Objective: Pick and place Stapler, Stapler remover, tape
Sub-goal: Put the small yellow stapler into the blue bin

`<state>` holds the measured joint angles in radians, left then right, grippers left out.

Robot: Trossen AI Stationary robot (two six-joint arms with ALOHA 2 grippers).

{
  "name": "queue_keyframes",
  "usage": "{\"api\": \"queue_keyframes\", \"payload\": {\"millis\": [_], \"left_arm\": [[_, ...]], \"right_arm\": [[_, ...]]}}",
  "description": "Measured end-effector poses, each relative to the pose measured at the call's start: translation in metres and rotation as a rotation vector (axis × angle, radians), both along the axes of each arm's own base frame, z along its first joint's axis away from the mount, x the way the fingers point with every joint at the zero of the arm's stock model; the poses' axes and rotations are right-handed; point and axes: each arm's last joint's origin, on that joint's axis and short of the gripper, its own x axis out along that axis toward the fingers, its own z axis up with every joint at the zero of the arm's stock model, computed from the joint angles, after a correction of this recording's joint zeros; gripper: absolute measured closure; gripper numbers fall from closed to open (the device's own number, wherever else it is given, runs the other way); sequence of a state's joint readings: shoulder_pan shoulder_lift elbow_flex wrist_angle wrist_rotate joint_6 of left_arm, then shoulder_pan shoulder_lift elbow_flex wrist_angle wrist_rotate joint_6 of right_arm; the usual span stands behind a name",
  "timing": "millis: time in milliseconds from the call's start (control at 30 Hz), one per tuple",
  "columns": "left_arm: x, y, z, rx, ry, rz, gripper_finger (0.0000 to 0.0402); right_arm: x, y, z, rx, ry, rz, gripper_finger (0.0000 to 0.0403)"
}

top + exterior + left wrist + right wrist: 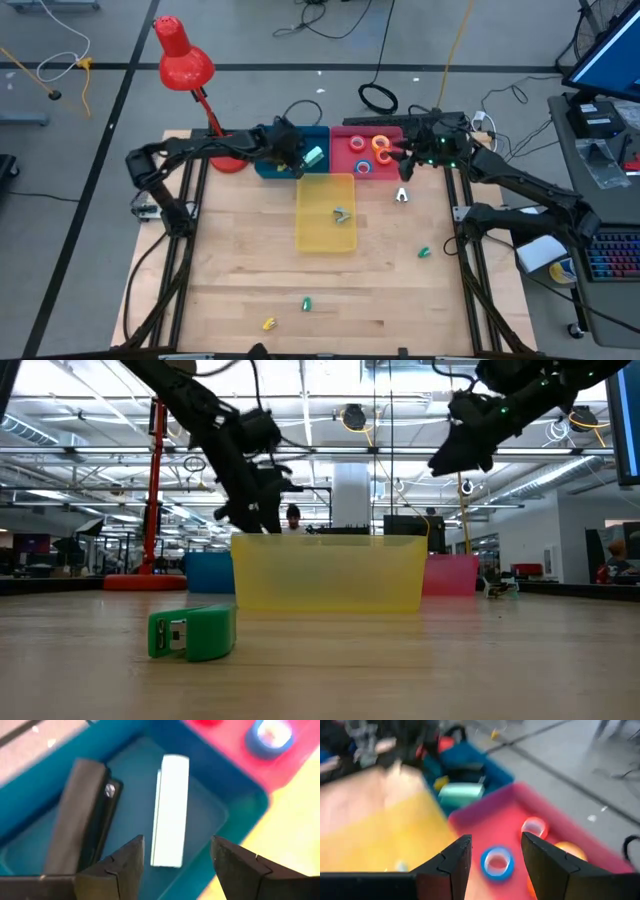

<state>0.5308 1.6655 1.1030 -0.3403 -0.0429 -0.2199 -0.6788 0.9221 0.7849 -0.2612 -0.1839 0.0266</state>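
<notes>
A pale green stapler (170,810) is seen lying in the blue bin (268,168) at the counter's (240,270) far edge, directly below the left gripper (175,857), whose fingers are spread apart with nothing between them; the stapler is released and apart from both fingers. A dark stapler (82,815) is seen lying beside it in the same bin. The left arm is stretched from the counter's left edge toward the far edge, its gripper pointed down over the blue bin.

The right gripper (492,852) is held over the red bin (345,160), just beside the blue one at the far edge, with its fingers parted and nothing gripped between them. A blue tape (496,862) roll is seen lying in the red bin below this gripper, with a red tape (534,826) and an orange tape (567,850) farther off in the same bin. The right arm is reached in from the counter's right edge.

A yellow bin (325,215) is set near the counter's middle, with a small remover (342,214) inside it. A white-handled remover (401,195) is seen on the counter toward the right edge. A green stapler (192,633) lies near the front edge, with a small yellow piece (268,323) close to it and another green piece (423,253) toward the right edge
</notes>
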Motion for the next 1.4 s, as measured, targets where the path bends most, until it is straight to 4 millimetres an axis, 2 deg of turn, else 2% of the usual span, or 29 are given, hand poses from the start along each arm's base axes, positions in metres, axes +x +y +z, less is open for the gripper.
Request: {"api": "queue_keyframes", "payload": {"millis": [133, 300, 433, 533, 667, 800, 933, 1133, 1400], "left_arm": [[-0.01, -0.01, 0.034, 0.023, -0.114, 0.03, 0.0174], [-0.02, -0.04, 0.076, -0.002, -0.279, -0.018, 0.0174], [-0.02, -0.079, 0.098, -0.018, -0.359, -0.143, 0.0174], [-0.015, -0.119, 0.103, -0.017, -0.353, -0.297, 0.0174], [-0.017, -0.176, 0.093, -0.058, -0.228, -0.474, 0.0174], [-0.025, -0.228, 0.078, -0.157, -0.094, -0.506, 0.0174], [-0.034, -0.268, 0.068, -0.273, -0.03, -0.496, 0.0174], [-0.036, -0.314, 0.046, -0.4, 0.048, -0.505, 0.0174], [-0.03, -0.356, 0.007, -0.56, 0.18, -0.492, 0.0174]], "right_arm": [[-0.008, 0.01, -0.008, 0.112, 0.07, 0.089, 0.0238], [-0.019, 0.023, -0.01, 0.218, 0.101, 0.175, 0.0238], [-0.025, 0.028, -0.008, 0.221, 0.098, 0.183, 0.0238], [-0.028, 0.03, -0.005, 0.201, 0.083, 0.186, 0.0238], [-0.029, 0.031, -0.004, 0.186, 0.08, 0.192, 0.0238], [-0.029, 0.031, -0.003, 0.161, 0.086, 0.206, 0.0238], [-0.029, 0.031, -0.003, 0.144, 0.092, 0.216, 0.0238], [-0.029, 0.031, -0.003, 0.144, 0.092, 0.215, 0.0238], [-0.029, 0.031, -0.003, 0.144, 0.092, 0.215, 0.0238]]}}
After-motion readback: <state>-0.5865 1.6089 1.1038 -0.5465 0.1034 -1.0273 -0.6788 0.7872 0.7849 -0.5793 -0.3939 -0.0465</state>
